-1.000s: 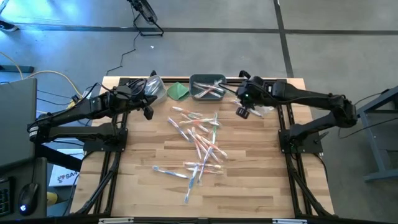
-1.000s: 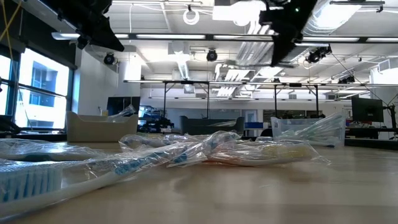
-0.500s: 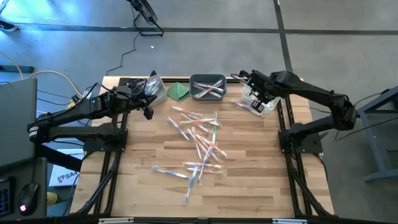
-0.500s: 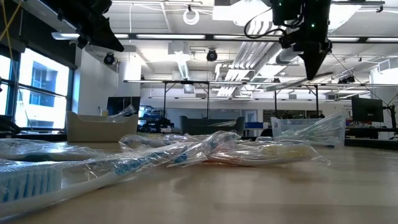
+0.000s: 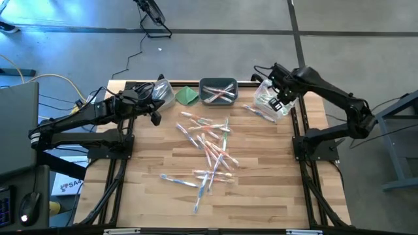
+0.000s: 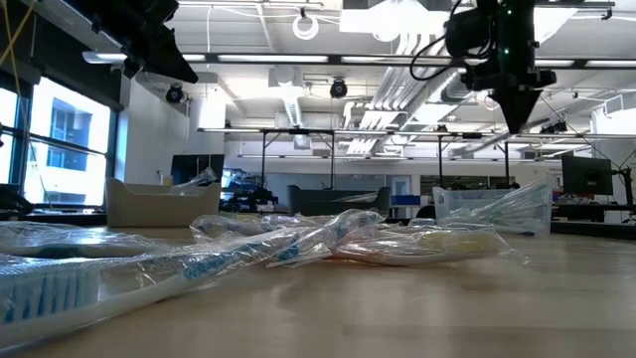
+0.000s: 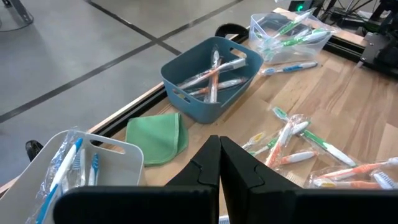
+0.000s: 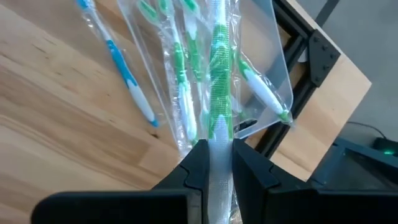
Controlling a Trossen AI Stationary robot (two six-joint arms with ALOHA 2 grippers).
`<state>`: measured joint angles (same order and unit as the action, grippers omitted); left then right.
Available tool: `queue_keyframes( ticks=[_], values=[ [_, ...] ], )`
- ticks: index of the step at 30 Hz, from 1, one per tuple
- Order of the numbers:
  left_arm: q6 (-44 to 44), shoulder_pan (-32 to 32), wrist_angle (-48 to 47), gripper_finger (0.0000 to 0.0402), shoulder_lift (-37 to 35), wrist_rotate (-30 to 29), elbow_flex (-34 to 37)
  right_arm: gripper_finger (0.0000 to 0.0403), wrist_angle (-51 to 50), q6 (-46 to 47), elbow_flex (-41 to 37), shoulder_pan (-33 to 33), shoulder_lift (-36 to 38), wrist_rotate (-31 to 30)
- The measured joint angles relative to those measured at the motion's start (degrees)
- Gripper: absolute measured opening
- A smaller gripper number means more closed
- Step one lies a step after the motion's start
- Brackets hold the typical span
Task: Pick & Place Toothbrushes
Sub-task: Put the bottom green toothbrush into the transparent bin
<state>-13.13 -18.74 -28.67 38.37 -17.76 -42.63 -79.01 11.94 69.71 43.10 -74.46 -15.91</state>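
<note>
The right gripper (image 5: 282, 98) hangs over the clear bin (image 5: 271, 104) at the table's far right corner, its fingers (image 8: 198, 163) clamped on a wrapped green toothbrush (image 8: 219, 81) held nearly level above the bin. In the right wrist view that bin already holds several green-handled brushes in crinkled wrappers, and one blue toothbrush (image 8: 124, 74) lies on the wood just beside it, outside the bin wall.

The left gripper (image 5: 154, 112) waits with its jaws pressed together and empty, near the far left corner above a white bin (image 7: 115, 163) holding blue toothbrushes (seen in the left wrist view). Next to that bin lies a folded green cloth (image 5: 188, 95), and beside the cloth stands a blue-grey bin (image 5: 218, 92) with pink-orange brushes in it.

The loose toothbrushes (image 5: 208, 147) are scattered in a heap across the middle of the wooden table (image 5: 274, 189), running from near the bins toward the near edge, with blue, green and pink-orange ones mixed together. In the low view the pile fills the foreground, with a blue-bristled brush head (image 6: 50, 290) closest to the camera.
</note>
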Motion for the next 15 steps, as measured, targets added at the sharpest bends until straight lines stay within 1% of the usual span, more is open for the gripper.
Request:
queue_keyframes(
  ticks=[6,15],
  values=[
    [0.01,0.00,-0.41,0.0000,0.00,0.00,0.00,0.0040,-0.37,-1.37,0.00,2.35,-2.24,1.26],
    [-0.10,0.00,-1.55,0.0000,0.00,0.02,0.00,0.0040,0.17,-4.10,0.00,3.21,-9.69,1.28]
  ],
)
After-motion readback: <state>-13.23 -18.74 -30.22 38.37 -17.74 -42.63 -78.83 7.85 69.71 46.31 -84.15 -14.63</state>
